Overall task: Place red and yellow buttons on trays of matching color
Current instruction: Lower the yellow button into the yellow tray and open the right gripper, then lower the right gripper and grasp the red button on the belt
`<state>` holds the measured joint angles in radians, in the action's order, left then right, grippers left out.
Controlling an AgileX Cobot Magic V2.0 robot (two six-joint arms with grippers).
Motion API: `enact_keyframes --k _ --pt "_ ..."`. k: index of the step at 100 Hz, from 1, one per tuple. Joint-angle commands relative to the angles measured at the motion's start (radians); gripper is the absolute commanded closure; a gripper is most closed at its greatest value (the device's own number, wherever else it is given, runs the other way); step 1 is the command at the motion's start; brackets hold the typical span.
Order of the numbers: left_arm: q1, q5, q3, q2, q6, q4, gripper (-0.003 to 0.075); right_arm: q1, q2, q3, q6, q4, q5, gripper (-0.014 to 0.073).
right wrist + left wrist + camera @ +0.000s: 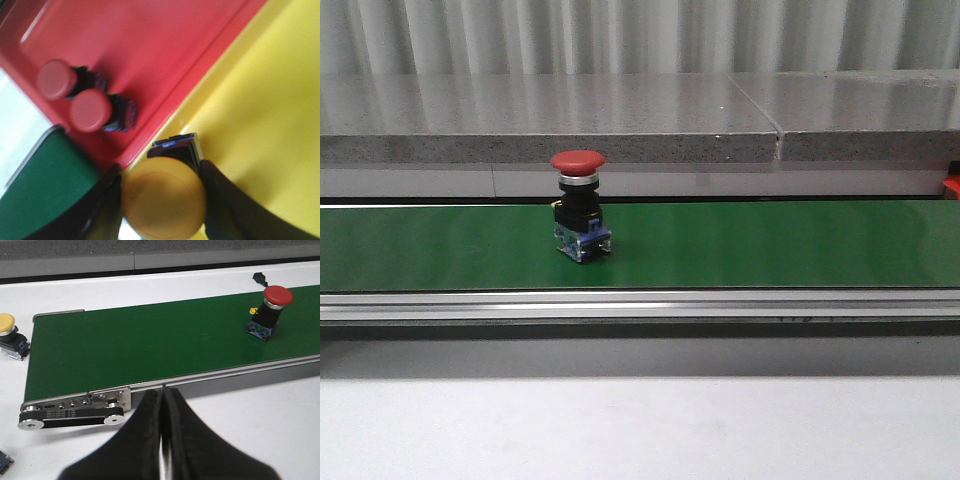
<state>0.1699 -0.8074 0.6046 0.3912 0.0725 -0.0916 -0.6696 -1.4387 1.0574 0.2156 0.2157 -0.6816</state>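
Now yellow button [164, 197] clamped between right gripper [160, 200] fingers, over yellow tray [270, 115].

Grey stone ledge [550, 125] below a ribbed, pale wall [620, 35]

Taking the ledge as landmark: behind and above it rises the wall of vertical corrugated panels, softly lit, with bright streaks mirrored on the ledge's polished speckled top. A thin seam [760, 110] crosses the ledge right of centre. Just in front of the ledge, lower down, runs a light band, then a green belt [770, 245] edged by a silver aluminium rail [640, 305]. Nearer than the rail lies a plain white tabletop [640, 430], evenly lit, with a grey shadow strip along the rail's foot.
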Motion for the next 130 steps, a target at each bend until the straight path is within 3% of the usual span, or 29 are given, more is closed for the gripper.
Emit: enact_keyframes --k 1,68,77,97,130 --pt "0.007 0.066 0.024 0.011 -0.002 -0.014 0.0741 -0.031 0.043 -0.009 0.012 0.013 0.112 0.0423" --pt "0.007 0.066 0.024 0.011 -0.002 -0.014 0.0741 -0.055 -0.125 -0.088 0.03 0.027 0.288 0.0418" --pt "0.007 0.066 0.024 0.011 -0.002 -0.014 0.0741 -0.055 -0.144 -0.088 0.03 0.032 0.298 0.0365" --pt "0.007 0.066 0.024 0.011 -0.002 -0.014 0.0741 -0.055 -0.148 -0.088 0.03 0.035 0.31 0.0113" --pt "0.007 0.066 0.024 0.011 -0.002 -0.014 0.0741 -0.055 -0.077 -0.088 0.029 -0.017 0.301 0.0107"
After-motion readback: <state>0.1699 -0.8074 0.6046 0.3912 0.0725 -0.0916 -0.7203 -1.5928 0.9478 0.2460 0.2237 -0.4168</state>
